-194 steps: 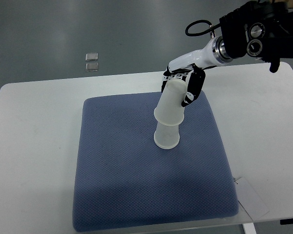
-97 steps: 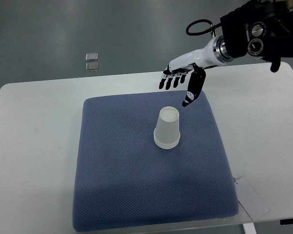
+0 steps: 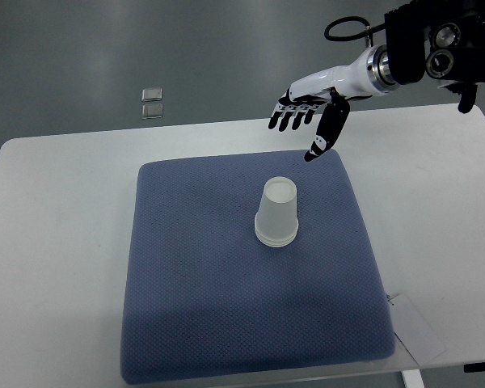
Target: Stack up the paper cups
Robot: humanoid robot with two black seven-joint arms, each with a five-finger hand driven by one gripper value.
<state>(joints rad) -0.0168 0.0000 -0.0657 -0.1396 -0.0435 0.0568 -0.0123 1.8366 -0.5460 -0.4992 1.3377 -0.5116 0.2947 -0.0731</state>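
Observation:
Two white paper cups [image 3: 277, 212] stand upside down, one nested over the other, near the middle of the blue mat [image 3: 202, 299]. The stack is upright. My right hand [image 3: 305, 121] is open and empty, fingers spread, above the mat's far edge and up and to the right of the cups. It does not touch them. The left arm is out of view.
The mat lies on a white table [image 3: 56, 242]. A white card [image 3: 416, 327] lies at the mat's near right corner. Two small clear squares [image 3: 152, 103] lie on the grey floor beyond the table.
My right hand let go of the tilted upper cup, which dropped straight onto the lower one. The hand then opened and drew back up and to the right.

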